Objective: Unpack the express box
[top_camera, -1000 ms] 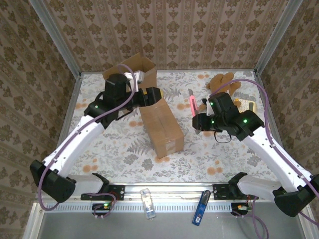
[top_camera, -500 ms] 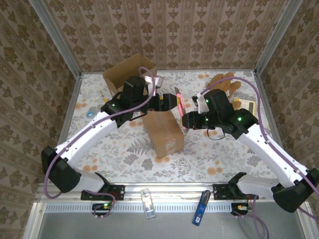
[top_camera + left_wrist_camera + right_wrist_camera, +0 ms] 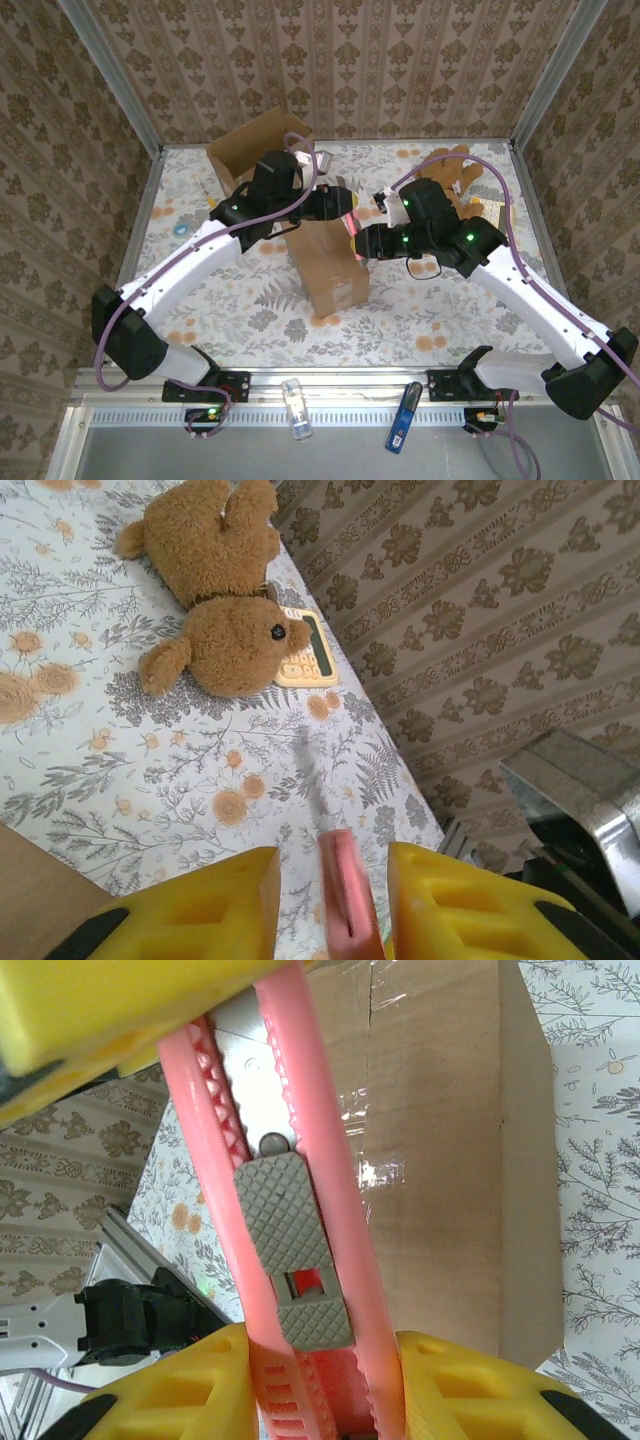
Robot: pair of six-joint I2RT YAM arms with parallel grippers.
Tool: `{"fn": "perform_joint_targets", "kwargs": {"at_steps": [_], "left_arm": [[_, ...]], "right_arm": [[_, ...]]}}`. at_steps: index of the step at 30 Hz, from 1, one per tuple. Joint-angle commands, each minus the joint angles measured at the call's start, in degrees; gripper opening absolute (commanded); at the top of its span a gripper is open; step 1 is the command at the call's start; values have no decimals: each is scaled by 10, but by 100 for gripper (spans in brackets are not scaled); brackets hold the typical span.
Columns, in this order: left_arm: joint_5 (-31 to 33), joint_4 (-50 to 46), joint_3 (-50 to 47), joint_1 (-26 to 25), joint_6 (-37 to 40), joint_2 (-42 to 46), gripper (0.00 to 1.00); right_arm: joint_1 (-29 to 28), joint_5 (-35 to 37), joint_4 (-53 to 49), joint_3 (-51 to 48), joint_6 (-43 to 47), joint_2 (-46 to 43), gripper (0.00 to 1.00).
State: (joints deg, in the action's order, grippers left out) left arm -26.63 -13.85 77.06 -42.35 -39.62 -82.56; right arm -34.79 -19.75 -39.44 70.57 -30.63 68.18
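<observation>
Express box (image 3: 325, 265), centre: likely stiff, light taped cardboard, best held by its sides; right gripper (image 3: 320, 1385) clamps the cutter (image 3: 290, 1240); left gripper (image 3: 330, 895) surrounds it, grip uncertain.

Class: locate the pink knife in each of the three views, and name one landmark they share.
Top external: knife at centre, over the box's far end.
Left wrist: knife at bottom centre.
Right wrist: knife runs diagonally down the middle.
Shared landmark: the box, beside the knife in top and right-wrist views.
</observation>
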Motion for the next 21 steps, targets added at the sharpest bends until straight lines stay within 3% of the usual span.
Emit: {"fn": "perform_joint_targets", "kwargs": {"at_steps": [1,7,8,11,15,18,21], "left_arm": [[-3,10,21,-2,4,-5,22],[-4,10,22,-2,4,-9,0],[-3,9,21,-1,4,-9,0],[-3,10,19,-1,4,-8,0],[-20,34,8,6,-7,3,0],[-56,88,-8,14,-30,19,0],[-92,133,-16,21,-49,32,0]], "right_arm": [[-5,-8,13,21,-6,0,33],[-7,-5,20,20,-10,0,34],[-6,-5,22,19,-10,-1,36],[-7,-1,29,17,-12,-2,52],[-3,-7,51,0,-12,-17,83],[12,-41,100,-31,-15,-36,92],[33,-95,163,-67,-27,-56,96]]}}
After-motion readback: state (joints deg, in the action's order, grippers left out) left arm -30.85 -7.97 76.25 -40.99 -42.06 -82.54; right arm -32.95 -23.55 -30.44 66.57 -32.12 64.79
